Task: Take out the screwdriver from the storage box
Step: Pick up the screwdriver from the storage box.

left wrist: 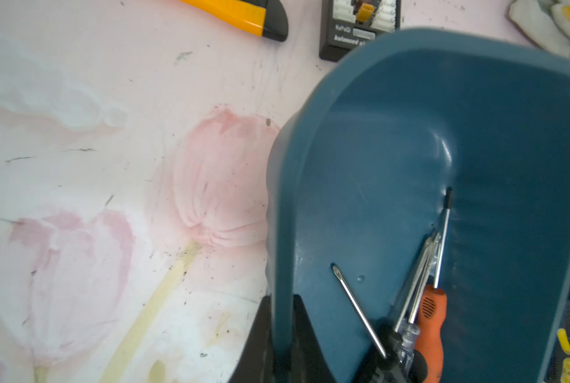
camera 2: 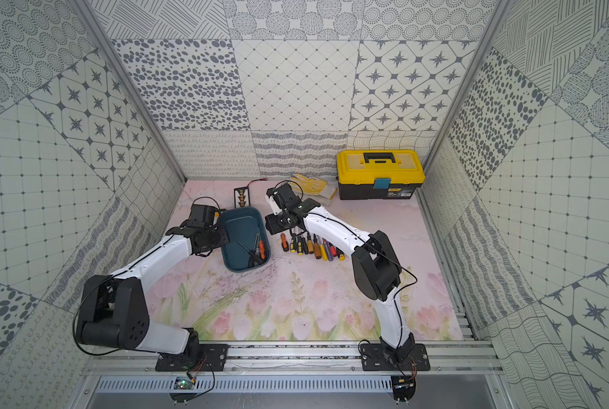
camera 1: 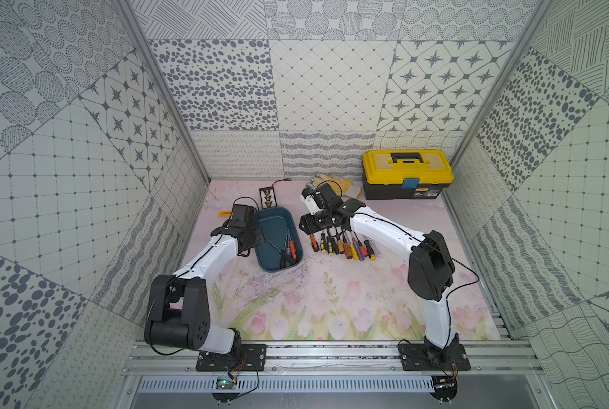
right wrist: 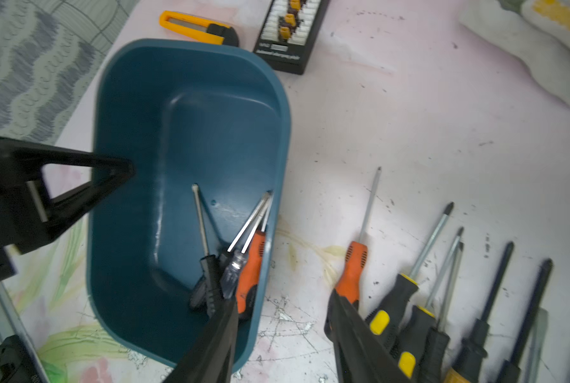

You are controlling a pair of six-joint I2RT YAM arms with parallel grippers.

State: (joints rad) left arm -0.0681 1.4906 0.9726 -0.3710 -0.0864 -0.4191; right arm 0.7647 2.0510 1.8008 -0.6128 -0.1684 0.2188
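Top views: a shallow teal-blue plastic storage box (camera 1: pixel 276 221), lidless with rounded corners, sits left of centre on the floral mat (camera 1: pixel 296 311). A cluster of screwdrivers (camera 1: pixel 288 253) lies in its near right corner. The left gripper (camera 1: pixel 257 238) is at the box's left wall. The right gripper (camera 1: pixel 308 228) is above the gap between the box and a row of loose screwdrivers (camera 1: pixel 344 246).

Left wrist: left fingers (left wrist: pixel 303 341) clenched on the box wall, one inside, one outside. An orange-handled screwdriver (left wrist: pixel 429 318) lies beside clear and black handles, shafts fanned.

Right wrist: right fingers (right wrist: pixel 222 328) spread, grasping nothing. One is over the box corner, the other beside a second orange-handled screwdriver (right wrist: pixel 355 268) on the mat.
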